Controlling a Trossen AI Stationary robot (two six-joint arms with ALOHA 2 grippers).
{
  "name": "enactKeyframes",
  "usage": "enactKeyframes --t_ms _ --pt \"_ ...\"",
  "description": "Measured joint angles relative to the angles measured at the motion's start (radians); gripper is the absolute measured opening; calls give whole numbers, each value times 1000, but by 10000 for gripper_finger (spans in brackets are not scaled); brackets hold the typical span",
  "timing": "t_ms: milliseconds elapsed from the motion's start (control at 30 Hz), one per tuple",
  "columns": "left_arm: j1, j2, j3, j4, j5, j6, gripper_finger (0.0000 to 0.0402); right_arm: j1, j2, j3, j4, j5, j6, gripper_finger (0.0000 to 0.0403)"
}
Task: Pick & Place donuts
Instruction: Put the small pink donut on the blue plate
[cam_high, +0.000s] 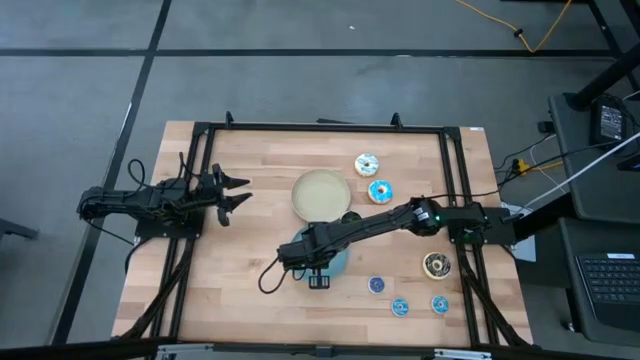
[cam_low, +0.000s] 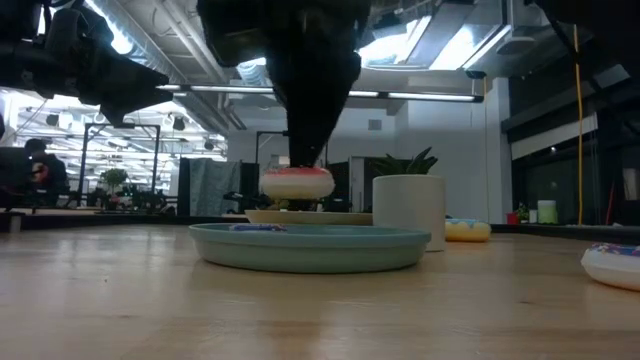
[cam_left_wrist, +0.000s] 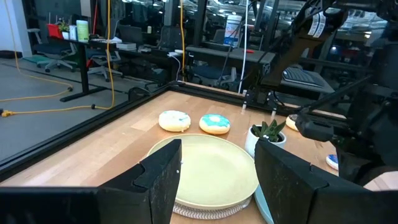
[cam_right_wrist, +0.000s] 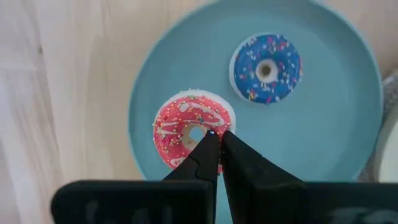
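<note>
A pink-iced sprinkled donut (cam_right_wrist: 186, 127) (cam_low: 297, 182) hangs level in my right gripper (cam_right_wrist: 216, 138) (cam_low: 305, 160) over the blue plate (cam_right_wrist: 336, 149) (cam_high: 338, 262). A tiny blue sprinkled donut (cam_right_wrist: 267, 68) lies flat on that plate. On the far right of the table lie the white-iced donut (cam_high: 367, 164) and the light-blue-iced donut (cam_high: 380, 191). The dark brown donut (cam_high: 437, 265) and three tiny blue ones (cam_high: 400, 306) lie near right. My left gripper (cam_high: 238, 192) (cam_left_wrist: 214, 180) waits open at the table's left, facing the cream plate (cam_left_wrist: 211, 171). My right gripper pinches the pink donut by its ring band beside the hole (cam_right_wrist: 208, 124), between the two fingers (cam_right_wrist: 202, 158). The fingers come from above, pointing down. The donut is lifted clear of the blue plate (cam_low: 310, 245) and sits level below the fingertips.
A small potted plant in a white pot (cam_low: 408, 212) (cam_left_wrist: 268, 134) stands to the right of where the two plates meet. The cream plate (cam_high: 322, 193) sits just beyond the blue one. Black frame rails (cam_high: 320, 127) run around the table. Bare wood (cam_high: 240, 270) lies near left.
</note>
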Motion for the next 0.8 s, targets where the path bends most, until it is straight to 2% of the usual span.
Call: enactKeyframes --t_ms 333,800 --pt "0 0 0 0 0 0 196 0 63 -1 12 0 1 19" --pt "0 0 0 0 0 0 196 0 71 -1 39 0 -18 19"
